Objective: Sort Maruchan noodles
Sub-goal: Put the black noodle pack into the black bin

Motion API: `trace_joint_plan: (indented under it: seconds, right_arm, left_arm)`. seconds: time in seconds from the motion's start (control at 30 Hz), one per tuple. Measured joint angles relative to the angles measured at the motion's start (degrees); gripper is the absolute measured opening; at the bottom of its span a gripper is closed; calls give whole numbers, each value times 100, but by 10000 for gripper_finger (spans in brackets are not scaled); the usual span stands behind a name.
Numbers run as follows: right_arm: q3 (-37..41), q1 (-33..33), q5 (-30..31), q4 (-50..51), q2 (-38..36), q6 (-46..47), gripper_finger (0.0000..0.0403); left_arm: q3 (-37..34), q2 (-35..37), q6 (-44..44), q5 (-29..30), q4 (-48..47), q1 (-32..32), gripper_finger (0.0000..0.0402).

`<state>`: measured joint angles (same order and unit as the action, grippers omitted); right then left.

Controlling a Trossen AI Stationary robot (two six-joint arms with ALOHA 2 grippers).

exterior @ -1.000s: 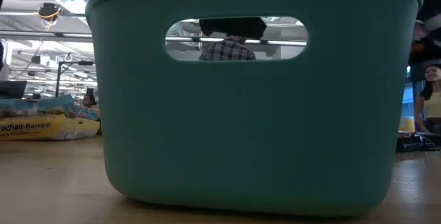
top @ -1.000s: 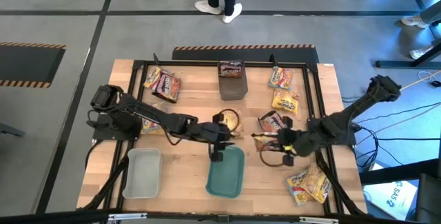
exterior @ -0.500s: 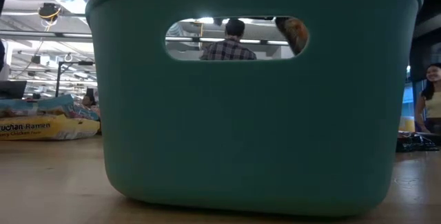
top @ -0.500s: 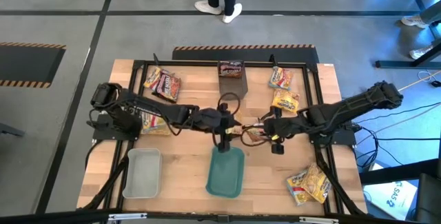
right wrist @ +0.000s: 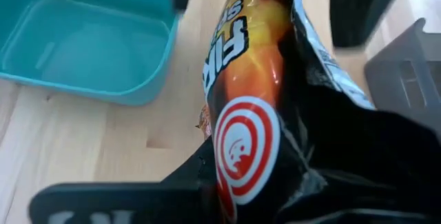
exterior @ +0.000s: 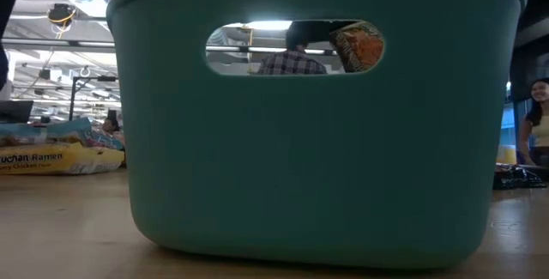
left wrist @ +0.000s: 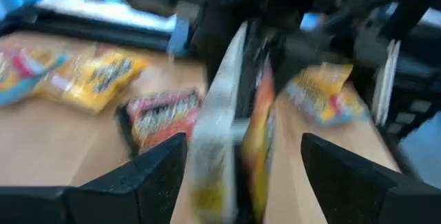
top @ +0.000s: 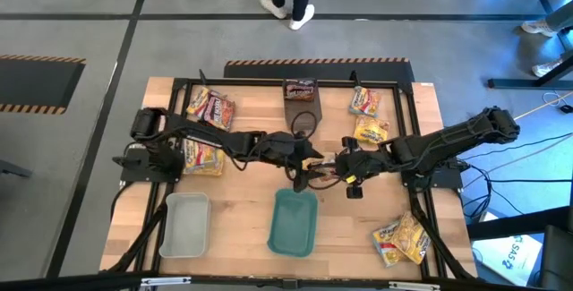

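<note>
Currently, step: a handover in mid-air over the middle of the table, just beyond the teal bin's (top: pixel 294 223) far rim; one dark orange-and-black packet (right wrist: pixel 255 107) hangs between the two grippers.
Right gripper (top: pixel 333 171): pinching that packet by its edge, fingers pressed onto the crinkled plastic; the packet juts out ahead of it toward the left arm.
Left gripper (top: pixel 309 167): fingers spread wide on either side of the same packet, not gripping it, as the left wrist view shows.
Judged stage: the packet has yet to pass to the left arm; sorting is far from done, since most packets lie loose.
Next move calls for: the left gripper to close on the packet, then the right gripper to let go.
Bins counted: three: teal one just below the grippers, grey bin (top: pixel 184 225) well to the left gripper's near side, dark bin (top: pixel 301 103) beyond both.
Packets counted: roughly ten visible; overlapping heaps make an exact count by colour uncertain.
</note>
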<state>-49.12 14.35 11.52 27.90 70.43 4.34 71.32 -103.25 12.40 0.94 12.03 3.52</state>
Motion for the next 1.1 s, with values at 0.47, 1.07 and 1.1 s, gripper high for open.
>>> trace_joint_plan:
  seconds: [0.47, 1.07, 1.1]
  right_arm:
    - [4, -363, -630, -538, -4, -17, 64]
    - [4, -358, -617, -528, -39, -19, 84]
    - [4, -356, -618, -508, -69, -20, 94]
  left_arm:
    - [-20, -191, 71, -165, 22, -146, 265]
    - [-20, -180, -104, -177, -76, -131, 131]
    - [-20, -180, -104, -176, -57, -123, 130]
